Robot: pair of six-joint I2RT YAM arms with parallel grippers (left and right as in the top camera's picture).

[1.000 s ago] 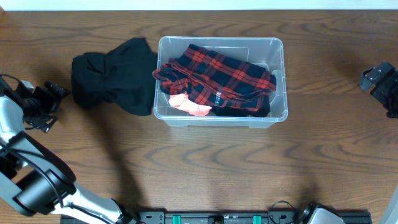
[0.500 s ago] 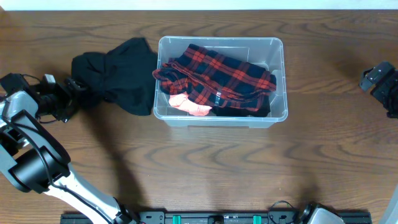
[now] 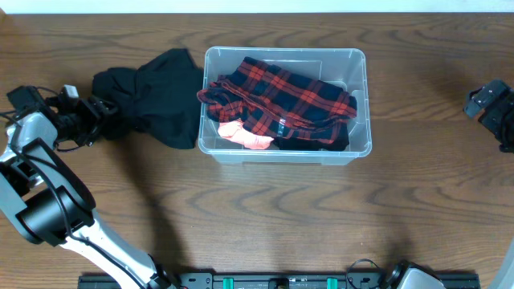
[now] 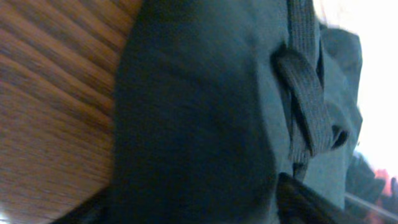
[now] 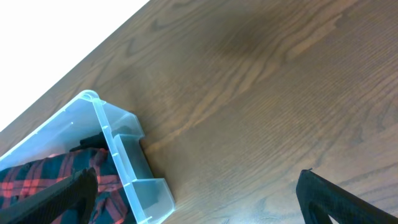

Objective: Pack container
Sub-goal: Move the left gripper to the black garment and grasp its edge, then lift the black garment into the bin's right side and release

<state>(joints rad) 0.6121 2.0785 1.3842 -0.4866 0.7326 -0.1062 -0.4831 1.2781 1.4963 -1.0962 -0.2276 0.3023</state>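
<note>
The clear plastic container (image 3: 363,103) stands at the table's middle. It holds a red-and-black plaid cloth (image 3: 281,95), a pink piece (image 3: 245,136) and something black beneath. A black garment (image 3: 148,100) lies crumpled on the table against the container's left wall. My left gripper (image 3: 93,119) is open at the garment's left edge. In the left wrist view the black garment (image 4: 205,106) fills the frame between the spread fingers (image 4: 193,208). My right gripper (image 3: 490,103) is open and empty at the far right; its wrist view (image 5: 199,199) shows the container's corner (image 5: 124,155).
The wooden table (image 3: 265,209) stretches bare in front of the container and to its right. The table's far edge runs just behind the container. A black rail lies along the front edge (image 3: 321,281).
My left gripper has moved right and slightly toward the back, from the bare table onto the black garment's left edge. The right arm and the container have not moved.
</note>
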